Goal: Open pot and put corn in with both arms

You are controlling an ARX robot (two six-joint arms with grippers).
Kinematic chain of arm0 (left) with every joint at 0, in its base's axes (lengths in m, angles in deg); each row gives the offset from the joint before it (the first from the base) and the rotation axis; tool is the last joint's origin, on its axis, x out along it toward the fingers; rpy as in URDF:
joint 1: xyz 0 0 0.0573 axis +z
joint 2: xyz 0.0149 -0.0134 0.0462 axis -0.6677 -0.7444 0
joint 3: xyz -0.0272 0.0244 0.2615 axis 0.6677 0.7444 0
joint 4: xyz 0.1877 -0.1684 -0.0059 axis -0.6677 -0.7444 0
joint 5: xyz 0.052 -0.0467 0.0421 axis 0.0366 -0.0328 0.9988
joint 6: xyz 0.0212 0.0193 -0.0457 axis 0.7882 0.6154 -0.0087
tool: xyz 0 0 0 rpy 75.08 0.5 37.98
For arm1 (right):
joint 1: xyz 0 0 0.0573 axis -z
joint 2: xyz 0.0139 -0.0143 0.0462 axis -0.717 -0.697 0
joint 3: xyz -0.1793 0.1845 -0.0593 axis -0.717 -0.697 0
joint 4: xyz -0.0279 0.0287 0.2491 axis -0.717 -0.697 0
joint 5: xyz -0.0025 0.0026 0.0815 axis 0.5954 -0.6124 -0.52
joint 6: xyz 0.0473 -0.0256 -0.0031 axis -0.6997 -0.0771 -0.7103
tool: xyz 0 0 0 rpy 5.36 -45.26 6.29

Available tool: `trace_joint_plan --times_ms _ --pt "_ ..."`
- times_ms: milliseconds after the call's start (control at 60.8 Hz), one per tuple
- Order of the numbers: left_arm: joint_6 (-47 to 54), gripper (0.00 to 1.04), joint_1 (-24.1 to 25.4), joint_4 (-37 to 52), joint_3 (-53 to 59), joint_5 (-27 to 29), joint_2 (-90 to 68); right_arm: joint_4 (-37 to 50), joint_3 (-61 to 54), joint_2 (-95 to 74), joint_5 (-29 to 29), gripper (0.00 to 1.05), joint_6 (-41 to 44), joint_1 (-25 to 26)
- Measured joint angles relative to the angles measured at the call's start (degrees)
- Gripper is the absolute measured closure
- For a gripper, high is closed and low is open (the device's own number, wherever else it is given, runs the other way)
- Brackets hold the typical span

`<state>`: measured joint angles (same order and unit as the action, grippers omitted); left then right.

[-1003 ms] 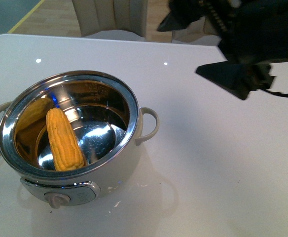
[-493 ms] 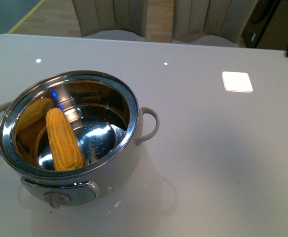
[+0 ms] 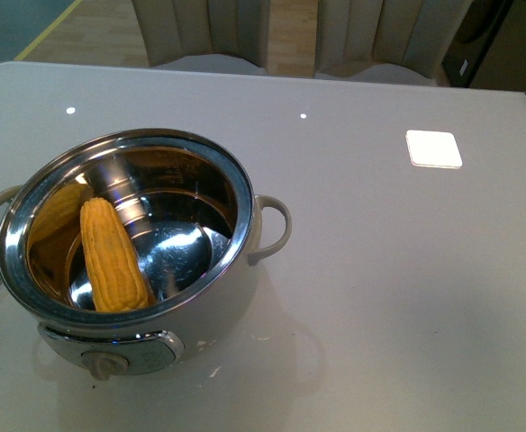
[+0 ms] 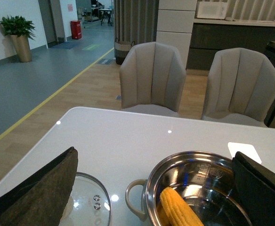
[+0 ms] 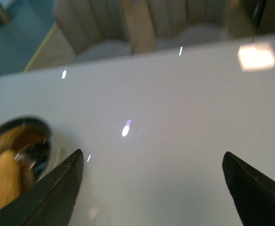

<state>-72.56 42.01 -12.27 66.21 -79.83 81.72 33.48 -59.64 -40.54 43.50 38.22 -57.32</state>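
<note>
Yellow corn [image 3: 112, 256] lies inside the open pot [image 3: 236, 171], leaning against its steel wall, tip up. Beside the pot, the glass lid [image 4: 88, 207] rests flat on the white counter [image 3: 380, 270]. The left gripper [image 4: 151, 188] hangs back from the pot, jaws spread wide, holding nothing. The right gripper [image 5: 151, 188], off beside the pot over bare counter, is likewise wide and empty. Beyond the pot, two chairs [image 4: 152, 75] stand behind the counter.
</note>
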Motion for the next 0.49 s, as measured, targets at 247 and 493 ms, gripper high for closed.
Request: trace_joint_plan --times_ms 247,493 --pt "0.0 0.07 0.0 0.0 0.0 0.0 0.0 7.6 -6.2 6.1 -2.7 0.73 8.1 4.1" --pt "0.0 0.07 0.0 0.0 0.0 0.0 0.0 5.6 -8.6 10.9 -9.6 1.03 9.2 11.2"
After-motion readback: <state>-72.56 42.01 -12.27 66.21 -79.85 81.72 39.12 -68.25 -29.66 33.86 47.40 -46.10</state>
